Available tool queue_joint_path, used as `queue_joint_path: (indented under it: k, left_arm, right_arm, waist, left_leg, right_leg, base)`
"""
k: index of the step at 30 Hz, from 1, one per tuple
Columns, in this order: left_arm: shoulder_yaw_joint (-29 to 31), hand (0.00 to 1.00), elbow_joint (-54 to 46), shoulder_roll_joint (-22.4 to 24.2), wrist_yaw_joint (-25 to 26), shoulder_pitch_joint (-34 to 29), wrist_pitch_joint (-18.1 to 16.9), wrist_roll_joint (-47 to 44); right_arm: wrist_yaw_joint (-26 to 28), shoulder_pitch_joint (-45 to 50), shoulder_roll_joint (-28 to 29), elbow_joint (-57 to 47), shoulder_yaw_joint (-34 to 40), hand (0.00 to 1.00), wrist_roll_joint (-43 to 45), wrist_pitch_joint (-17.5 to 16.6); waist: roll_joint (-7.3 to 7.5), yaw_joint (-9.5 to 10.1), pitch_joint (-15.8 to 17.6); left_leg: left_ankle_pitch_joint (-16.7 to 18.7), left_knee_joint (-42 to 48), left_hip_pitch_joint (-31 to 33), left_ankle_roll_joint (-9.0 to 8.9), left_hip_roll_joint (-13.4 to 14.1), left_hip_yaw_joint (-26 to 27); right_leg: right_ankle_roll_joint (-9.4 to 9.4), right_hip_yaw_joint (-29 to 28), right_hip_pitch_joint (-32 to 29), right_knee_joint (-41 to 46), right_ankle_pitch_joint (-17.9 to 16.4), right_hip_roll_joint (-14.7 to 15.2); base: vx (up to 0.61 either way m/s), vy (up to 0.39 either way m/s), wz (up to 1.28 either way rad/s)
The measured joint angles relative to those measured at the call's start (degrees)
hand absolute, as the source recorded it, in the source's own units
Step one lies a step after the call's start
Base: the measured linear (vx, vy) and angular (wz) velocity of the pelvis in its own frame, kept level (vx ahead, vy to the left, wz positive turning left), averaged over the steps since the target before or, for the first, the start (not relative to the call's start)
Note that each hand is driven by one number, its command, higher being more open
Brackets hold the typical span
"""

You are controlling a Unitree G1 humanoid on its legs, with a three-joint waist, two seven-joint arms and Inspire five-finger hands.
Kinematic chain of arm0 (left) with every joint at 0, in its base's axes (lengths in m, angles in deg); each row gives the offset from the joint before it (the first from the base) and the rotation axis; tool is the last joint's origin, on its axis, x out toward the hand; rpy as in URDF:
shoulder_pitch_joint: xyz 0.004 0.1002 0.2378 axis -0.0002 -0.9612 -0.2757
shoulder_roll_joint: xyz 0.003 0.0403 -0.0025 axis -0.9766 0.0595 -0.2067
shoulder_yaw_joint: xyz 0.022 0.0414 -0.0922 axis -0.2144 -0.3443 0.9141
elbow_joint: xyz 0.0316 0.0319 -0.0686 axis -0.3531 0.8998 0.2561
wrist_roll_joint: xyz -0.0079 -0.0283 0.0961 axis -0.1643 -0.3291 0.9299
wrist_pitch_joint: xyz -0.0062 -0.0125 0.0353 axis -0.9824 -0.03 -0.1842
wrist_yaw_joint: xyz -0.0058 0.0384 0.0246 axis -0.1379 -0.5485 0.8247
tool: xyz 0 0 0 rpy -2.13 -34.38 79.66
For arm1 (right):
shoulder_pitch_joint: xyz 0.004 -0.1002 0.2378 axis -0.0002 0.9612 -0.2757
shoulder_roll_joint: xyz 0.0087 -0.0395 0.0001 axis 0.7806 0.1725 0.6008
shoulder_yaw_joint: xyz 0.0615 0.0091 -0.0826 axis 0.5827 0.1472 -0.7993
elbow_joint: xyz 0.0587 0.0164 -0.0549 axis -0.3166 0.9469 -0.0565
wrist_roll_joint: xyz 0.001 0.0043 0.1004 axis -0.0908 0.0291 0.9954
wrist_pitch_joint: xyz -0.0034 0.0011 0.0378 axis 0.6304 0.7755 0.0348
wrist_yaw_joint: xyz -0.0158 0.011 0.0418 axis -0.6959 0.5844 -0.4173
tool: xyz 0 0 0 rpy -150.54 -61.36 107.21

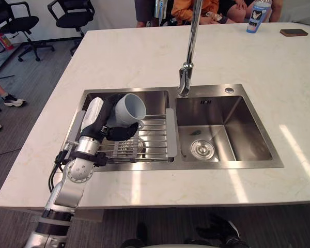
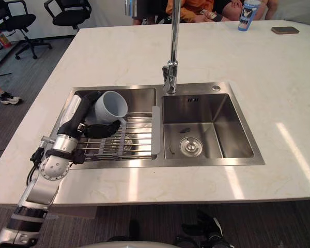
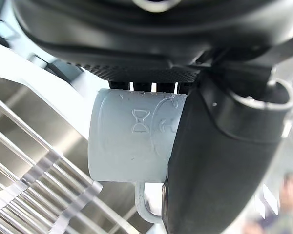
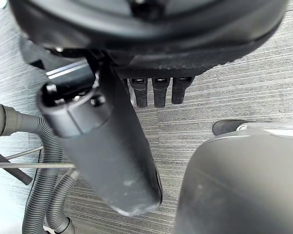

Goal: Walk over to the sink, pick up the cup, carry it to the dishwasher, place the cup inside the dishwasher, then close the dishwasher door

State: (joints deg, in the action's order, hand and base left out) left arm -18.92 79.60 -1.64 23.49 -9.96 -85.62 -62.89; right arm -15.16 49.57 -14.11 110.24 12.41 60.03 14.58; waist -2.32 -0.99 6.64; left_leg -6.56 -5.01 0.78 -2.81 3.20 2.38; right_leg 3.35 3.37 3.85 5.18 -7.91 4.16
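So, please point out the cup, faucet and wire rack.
cup (image 1: 124, 110), left eye view, on its outer wall.
faucet (image 1: 192, 36), left eye view, on its upright pipe.
wire rack (image 1: 155, 137), left eye view, on its bars.

Bright bars of light crossed the pale worktop (image 1: 134, 57) before me; black office chairs (image 1: 75, 19) stood on grey floor (image 1: 31, 88) beyond.

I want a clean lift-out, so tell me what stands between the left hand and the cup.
Nothing visible: the left hand is curled round the cup, which is tilted above the wire rack. The faucet stands apart, to its right.
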Motion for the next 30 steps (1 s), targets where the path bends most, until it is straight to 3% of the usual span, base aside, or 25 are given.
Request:
queue_joint_path:
  k: [4, 11, 15, 17, 18, 19, 20, 22, 23, 24, 25, 27, 29, 30]
  left_arm:
    - [2.58, 0.3, -5.3, 6.7, 3.27, -6.53, 0.05, -6.16]
    - [0.71, 0.3, -11.77, 11.41, 3.64, -13.42, -0.13, -10.91]
    - [-2.9, 0.3, -17.36, 12.91, 3.59, -15.11, -0.14, -11.3]
    - [-4.54, 0.3, -18.38, 13.93, 3.53, -14.92, -0.27, -11.27]
    - [-5.16, 0.3, -18.67, 15.02, 3.53, -14.94, -0.3, -11.25]
    - [-4.98, 0.3, -19.21, 16.18, 3.58, -14.85, -0.76, -11.22]
    - [-5.01, 0.3, -19.21, 16.45, 3.63, -15.07, -0.74, -11.23]
    - [-4.84, 0.3, -19.58, 16.81, 3.67, -16.15, -0.8, -11.24]
    - [-4.48, 0.3, -19.7, 16.78, 3.67, -16.56, -0.82, -11.24]
    - [-4.02, 0.3, -19.8, 16.84, 3.74, -16.76, -0.81, -11.24]
    - [-3.97, 0.3, -19.84, 16.89, 3.76, -16.86, -0.79, -11.25]
    - [-5.43, 0.3, -19.81, 18.9, 3.53, -18.04, -0.76, -11.24]
    - [-7.03, 0.3, -19.5, 18.86, 3.51, -18.12, -0.72, -11.26]
    - [-8.23, 0.3, -19.5, 19.0, 3.39, -18.46, -0.71, -11.28]
  right_arm:
    - [-0.23, 0.41, 0.96, 0.07, 1.01, 0.9, 0.41, 0.01]
    - [-1.21, 0.57, 2.73, 0.01, 2.46, 0.9, 1.15, 0.0]
    - [-2.44, 0.54, 4.52, -4.72, 2.46, 0.9, 1.15, 0.34]
    - [-2.96, 0.48, 4.79, -6.32, 2.44, 0.9, 1.14, 0.39]
    - [-3.47, 0.4, 4.79, -7.18, 2.49, 0.9, 1.14, 0.42]
    - [-3.77, 0.15, 5.12, -8.72, 2.3, 0.9, 1.14, 0.42]
    - [-3.75, 0.11, 5.12, -8.82, 2.23, 0.9, 1.14, 0.4]
    - [-3.74, -0.03, 5.15, -8.82, 2.22, 0.9, 1.14, 0.4]
    - [-3.73, -0.32, 5.15, -8.84, 2.21, 0.9, 1.14, 0.36]
    - [-3.83, -0.9, 4.99, -9.31, 1.77, 0.9, 1.14, 0.36]
    - [-3.89, -1.46, 4.65, -9.54, 1.67, 0.9, 1.15, 0.34]
    - [-4.7, -2.52, 3.44, -10.44, 1.76, 0.9, 1.17, 0.12]
    - [-5.07, -3.38, 3.01, -8.96, 1.78, 0.9, 1.79, 0.15]
    - [-5.55, -3.7, 2.5, -8.25, 1.99, 0.9, 2.73, 0.23]
  waist:
    - [0.98, 0.46, -0.43]
    - [2.92, 1.76, -0.77]
    - [4.41, 2.2, 0.19]
    - [4.48, 2.09, 0.6]
    - [3.91, 2.3, 0.6]
    - [3.79, 2.76, 1.13]
    - [3.81, 3.17, 1.11]
    - [4.01, 4.93, 0.6]
    - [4.3, 5.68, 0.2]
    - [5.39, 6.93, -0.52]
    - [5.13, 7.29, -0.48]
    - [2.36, 7.42, -0.68]
    - [1.88, 6.69, -0.32]
    - [0.36, 5.79, 0.08]
  left_leg:
    - [0.01, 0.02, -0.36, -0.01, 0.14, 0.5]
    - [1.59, 1.68, -1.23, -0.01, 0.72, 4.1]
    - [5.38, 10.55, 5.09, 0.58, 1.65, 6.22]
    - [7.53, 15.66, 7.44, 1.28, 2.01, 6.23]
    - [8.46, 17.02, 8.41, 2.28, 2.99, 6.36]
    - [8.95, 18.26, 8.89, 3.17, 2.94, 6.51]
    - [8.88, 18.57, 8.89, 3.35, 2.64, 6.44]
    - [8.69, 19.78, 9.78, 3.57, 2.23, 6.24]
    - [8.3, 20.3, 11.06, 3.5, 2.03, 6.05]
    - [7.31, 21.14, 13.44, 3.01, 1.28, 6.07]
    - [6.23, 21.56, 14.82, 2.36, 1.23, 5.95]
    - [2.0, 19.73, 18.43, 1.61, 1.94, 3.84]
    - [-1.45, 17.42, 18.54, 0.72, 2.39, 2.42]
    - [-4.19, 16.1, 18.47, 0.02, 3.32, 0.81]
  right_leg:
    - [0.01, -0.56, 0.04, 0.38, 0.06, -0.14]
    - [0.01, -4.48, -1.06, 1.93, 0.1, -0.36]
    - [0.94, -6.31, -5.83, 5.81, 0.71, -0.07]
    - [1.25, -5.9, -7.19, 8.48, 0.84, -0.03]
    - [2.42, -5.94, -7.24, 9.51, 0.49, -0.14]
    - [3.45, -5.26, -9.82, 22.68, -4.27, 0.64]
    - [4.04, -5.1, -10.06, 28.09, -6.09, 1.21]
    - [6.6, -5.1, -8.08, 35.57, -8.35, 2.18]
    - [6.9, -5.04, -6.35, 35.12, -8.51, 2.32]
    - [5.68, -4.75, -3.99, 30.22, -8.63, 2.36]
    - [5.04, -4.54, -3.37, 26.86, -10.05, 2.29]
    - [2.68, -3.29, -1.82, 17.37, -11.84, 0.24]
    - [0.29, -2.77, -0.15, 13.56, -13.15, -1.08]
    - [-0.67, -1.75, -0.11, 13.74, -12.61, -2.96]
  base:
    - [-0.01, -0.007, -0.06]
    - [-0.03, 0.006, -0.29]
    - [-0.06, 0.03, -0.27]
    - [-0.11, 0.042, -0.1]
    - [-0.16, 0.06, -0.03]
    - [-0.14, 0.047, 0.02]
    - [-0.12, 0.044, 0.07]
    - [-0.1, 0.003, 0.06]
    - [-0.15, -0.065, 0.08]
    - [-0.2, -0.11, 0.1]
    - [-0.22, -0.108, 0.19]
    - [-0.27, -0.106, 0.3]
    - [-0.34, -0.16, 0.36]
    - [-0.37, -0.162, 0.48]
